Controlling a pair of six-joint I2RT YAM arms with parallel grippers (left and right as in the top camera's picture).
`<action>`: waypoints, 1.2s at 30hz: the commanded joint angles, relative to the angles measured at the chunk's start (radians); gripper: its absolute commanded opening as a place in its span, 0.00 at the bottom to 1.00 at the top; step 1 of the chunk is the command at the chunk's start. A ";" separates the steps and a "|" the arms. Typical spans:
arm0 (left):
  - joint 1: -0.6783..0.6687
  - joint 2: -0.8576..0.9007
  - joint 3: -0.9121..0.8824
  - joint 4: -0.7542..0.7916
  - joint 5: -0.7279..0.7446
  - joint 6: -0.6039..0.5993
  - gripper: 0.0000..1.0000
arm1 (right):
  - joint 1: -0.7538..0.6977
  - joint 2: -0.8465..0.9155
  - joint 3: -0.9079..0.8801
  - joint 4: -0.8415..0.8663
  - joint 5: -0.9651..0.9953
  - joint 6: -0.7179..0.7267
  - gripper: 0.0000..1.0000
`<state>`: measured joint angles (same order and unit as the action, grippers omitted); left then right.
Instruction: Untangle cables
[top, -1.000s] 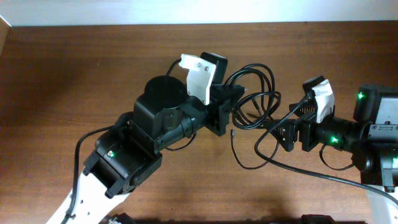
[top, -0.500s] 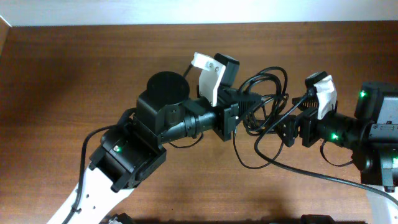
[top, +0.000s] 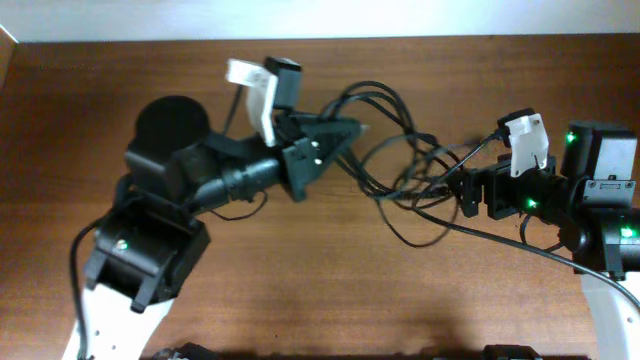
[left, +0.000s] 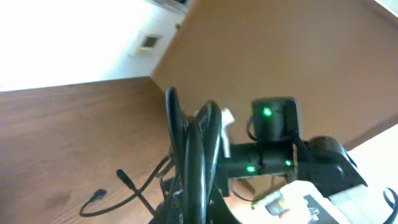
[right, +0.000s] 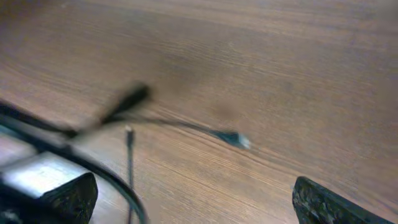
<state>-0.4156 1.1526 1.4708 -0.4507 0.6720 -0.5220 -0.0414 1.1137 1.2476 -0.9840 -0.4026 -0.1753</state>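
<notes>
The cables (top: 410, 160) are thin black cords, strung in loose loops between my two grippers above the wooden table (top: 300, 270). My left gripper (top: 345, 130) is shut on a bunch of several strands, which stand up between its jaws in the left wrist view (left: 189, 149). My right gripper (top: 458, 188) is at the tangle's right end. In the right wrist view its fingers (right: 199, 199) are wide apart, and one cable (right: 106, 177) curves past the left finger. Two loose plug ends (right: 132, 98) (right: 233, 138) hang just over the wood.
A thicker black wire (top: 500, 272) runs from under the tangle to the right arm's base. The right arm with green lights (left: 273, 155) faces the left wrist camera. A white wall borders the table's far edge (top: 320, 38).
My left gripper has swung left and back with the cables in it, pulling the loops out into a longer, flatter spread. My right gripper has stayed almost in place.
</notes>
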 joint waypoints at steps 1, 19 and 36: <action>0.077 -0.066 0.019 0.012 -0.002 -0.008 0.00 | -0.006 0.005 0.008 -0.008 0.105 -0.003 0.98; 0.089 -0.010 0.019 -0.135 0.043 0.056 0.00 | -0.005 -0.189 0.008 0.003 -0.350 0.026 1.00; -0.224 0.093 0.019 0.080 0.039 0.056 0.00 | -0.005 -0.082 0.008 0.005 -0.313 0.026 0.99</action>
<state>-0.6304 1.2514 1.4708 -0.3885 0.6937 -0.4862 -0.0452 0.9840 1.2476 -0.9817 -0.7326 -0.1562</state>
